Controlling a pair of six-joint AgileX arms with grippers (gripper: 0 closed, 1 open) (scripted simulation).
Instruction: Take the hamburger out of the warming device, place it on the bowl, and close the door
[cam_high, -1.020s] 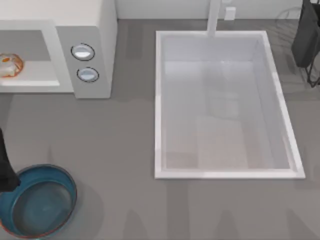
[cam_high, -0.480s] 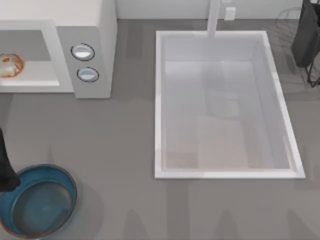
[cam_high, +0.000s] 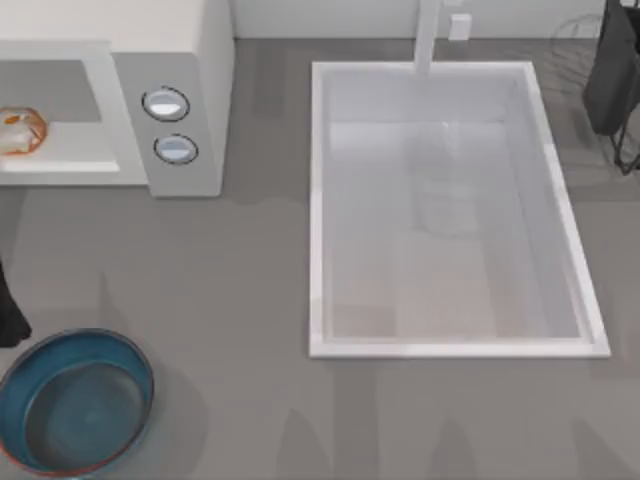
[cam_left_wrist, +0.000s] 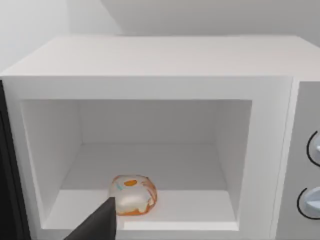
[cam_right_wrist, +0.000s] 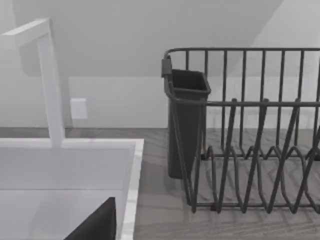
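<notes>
Left gripper (cam_left_wrist: 100, 225): a dark finger tip juts into the left wrist view, just in front of the open white boxy warming device (cam_left_wrist: 160, 135); whether the fingers are apart or together cannot be told. In the top view the left arm is a dark shape at the table's left edge, just beyond the bowl's rim.
Hamburger: small rounded cream-white lump with an orange-red spot (cam_left_wrist: 133, 195), lying on the floor of the warming device's cavity, toward its front, just past the visible finger tip and apart from it. In the top view it lies at the far left (cam_high: 20, 130).
Warming device: cavity open toward the left wrist camera; two round silver-rimmed knobs (cam_high: 166, 103) sit on the side panel.
Bowl: round shallow dark teal-blue bowl with a thin reddish-brown rim (cam_high: 140, 370), on the grey table (cam_high: 250, 300) at its near left corner, nothing in it.
Right gripper (cam_right_wrist: 97, 225): a dark finger tip shows over the edge of the large white rectangular sink (cam_right_wrist: 65, 165); finger state cannot be told. A dark wire dish rack (cam_right_wrist: 250, 135) with a cutlery cup stands beyond it.
</notes>
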